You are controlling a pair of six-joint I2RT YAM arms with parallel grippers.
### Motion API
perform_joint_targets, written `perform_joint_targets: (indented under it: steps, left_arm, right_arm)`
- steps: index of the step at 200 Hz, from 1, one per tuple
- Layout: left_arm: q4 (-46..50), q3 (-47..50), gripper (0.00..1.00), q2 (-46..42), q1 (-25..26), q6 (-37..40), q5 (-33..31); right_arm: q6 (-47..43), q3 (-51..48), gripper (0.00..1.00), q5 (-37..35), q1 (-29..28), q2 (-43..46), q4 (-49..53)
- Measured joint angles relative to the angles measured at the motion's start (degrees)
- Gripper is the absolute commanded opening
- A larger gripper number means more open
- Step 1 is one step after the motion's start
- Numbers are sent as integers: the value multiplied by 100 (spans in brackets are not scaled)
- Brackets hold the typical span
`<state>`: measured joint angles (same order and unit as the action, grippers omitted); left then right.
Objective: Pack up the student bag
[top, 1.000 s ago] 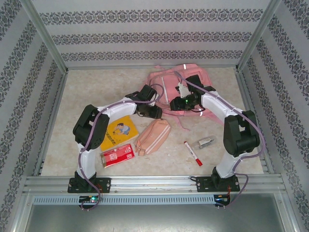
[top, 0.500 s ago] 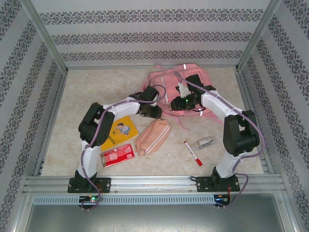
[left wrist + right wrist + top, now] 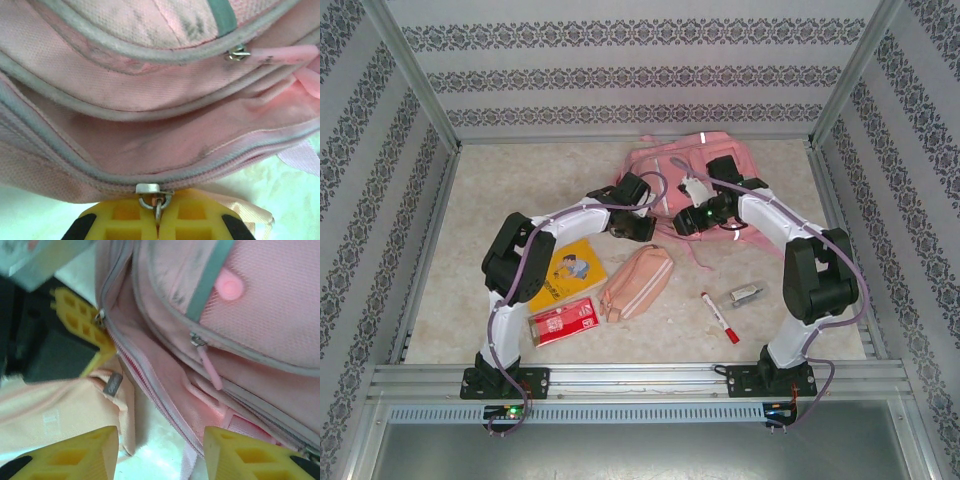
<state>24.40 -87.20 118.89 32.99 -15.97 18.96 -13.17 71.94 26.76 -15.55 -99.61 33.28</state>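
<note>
Your left jaws have just clenched on the zip pull [image 3: 157, 206] of the student bag [image 3: 150, 115], right jaws released; tug askew and it slips from between them.

My right pincer [image 3: 160, 455] hangs with its two yellow fingers [image 3: 75, 455] spread apart, and between them I see only a pale patch of worktop [image 3: 152, 435] and the bag's hem. The pink student bag [image 3: 280, 315] lies at upper right, with grey piping and a pink pull tab [image 3: 210, 367] dangling from a pocket zip. At upper left, the left pincer [image 3: 85, 325] pinches a metal zip slider [image 3: 100, 317] at the bag's edge. A peach pouch [image 3: 40, 405] lies just below it.
</note>
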Motion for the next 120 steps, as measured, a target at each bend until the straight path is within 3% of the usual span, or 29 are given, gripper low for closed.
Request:
perform_joint_targets:
  steps: [63,120]
  left_arm:
    - [-341,387,0,-315,-205,116,717]
    - [-516,542,0,-367,-286,122,981]
  right_arm:
    - [-2898,-824,59,-83,-391,284,-767]
    - [-3536,-1290,52,-951,-522,4,-2573]
